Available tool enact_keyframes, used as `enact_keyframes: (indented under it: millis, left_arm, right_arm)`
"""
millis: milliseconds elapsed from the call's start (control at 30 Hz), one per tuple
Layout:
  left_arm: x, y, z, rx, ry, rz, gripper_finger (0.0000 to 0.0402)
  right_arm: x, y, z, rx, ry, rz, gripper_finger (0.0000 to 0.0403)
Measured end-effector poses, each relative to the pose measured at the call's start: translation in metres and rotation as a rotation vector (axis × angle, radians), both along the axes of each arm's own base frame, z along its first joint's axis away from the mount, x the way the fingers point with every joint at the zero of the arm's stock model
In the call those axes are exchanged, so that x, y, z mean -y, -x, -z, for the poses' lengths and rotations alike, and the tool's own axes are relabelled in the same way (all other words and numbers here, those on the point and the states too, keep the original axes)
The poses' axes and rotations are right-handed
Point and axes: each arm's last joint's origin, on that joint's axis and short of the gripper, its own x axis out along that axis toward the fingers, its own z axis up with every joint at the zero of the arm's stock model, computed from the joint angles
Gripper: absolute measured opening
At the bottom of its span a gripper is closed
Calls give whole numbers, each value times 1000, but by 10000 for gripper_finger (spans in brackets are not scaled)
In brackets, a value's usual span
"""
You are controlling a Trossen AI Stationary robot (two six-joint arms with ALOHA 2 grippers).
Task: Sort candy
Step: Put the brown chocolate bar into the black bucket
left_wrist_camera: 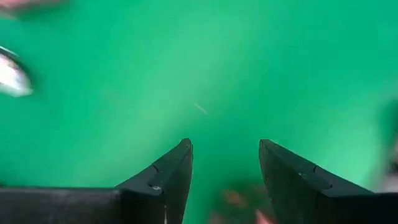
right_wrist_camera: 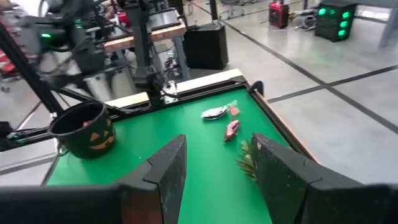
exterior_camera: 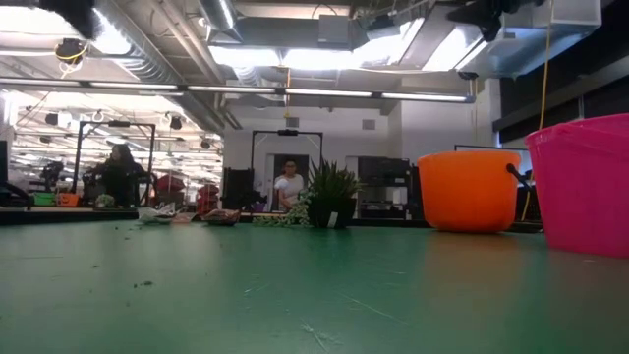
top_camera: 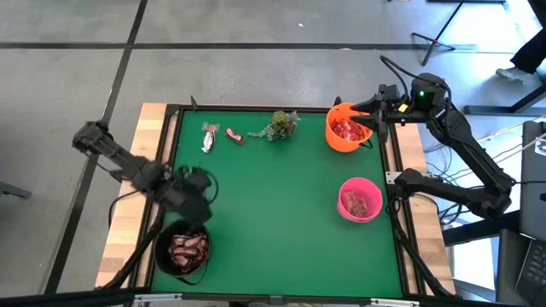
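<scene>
Entry, candy sorting, mid-task. Landmark: small green plant sprig (top_camera: 276, 125) at the far edge of the green felt tabletop (top_camera: 281, 213). Loose stock remaining: a clear silvery-wrapped sweet (top_camera: 207, 137) and two small reddish wrapped sweets (top_camera: 234, 135), all lying just to the left of the sprig, near each other. Sorted stock: a round orange plastic bowl (top_camera: 339, 141) of bright red packets just right of the sprig; a round pink plastic bowl (top_camera: 374, 189) holding a few pieces, nearer than the sprig and to its right; a black pumpkin-face bucket (top_camera: 162, 256) of dark brown-red bars, well apart from the sprig at the near left corner. The left gripper (left_wrist_camera: 225, 163) hung above the black bucket's rim, jaws parted with nothing between them; judged a drop just made. The right gripper (right_wrist_camera: 217, 163) waited beside the orange bowl, jaws apart and holding nothing. Next move, as judged: one arm must reach the three loose sweets left of the sprig, pinching one only and avoiding the sprig. Writing: none legible; only a carved-face motif on the bucket.
</scene>
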Motion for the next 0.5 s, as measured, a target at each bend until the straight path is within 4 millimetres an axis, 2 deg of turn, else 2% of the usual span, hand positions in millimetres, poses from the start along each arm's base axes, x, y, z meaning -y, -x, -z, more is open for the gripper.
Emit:
enact_keyframes:
  millis: [67,167,367,500]
  left_arm:
    - [-18,-5,1,-18,-105,-40,173]
    - [-48,-12,10,-91,-173,-106,173]
    - [-113,-17,42,-229,-177,-236,185]
    - [-148,-19,69,-207,-96,-271,207]
  right_arm:
    - [2,-3,0,10,-14,-16,177]
    - [3,-6,-1,22,-31,-41,177]
    - [-9,-19,-2,29,11,-112,177]
    - [-20,-27,-2,19,66,-143,177]
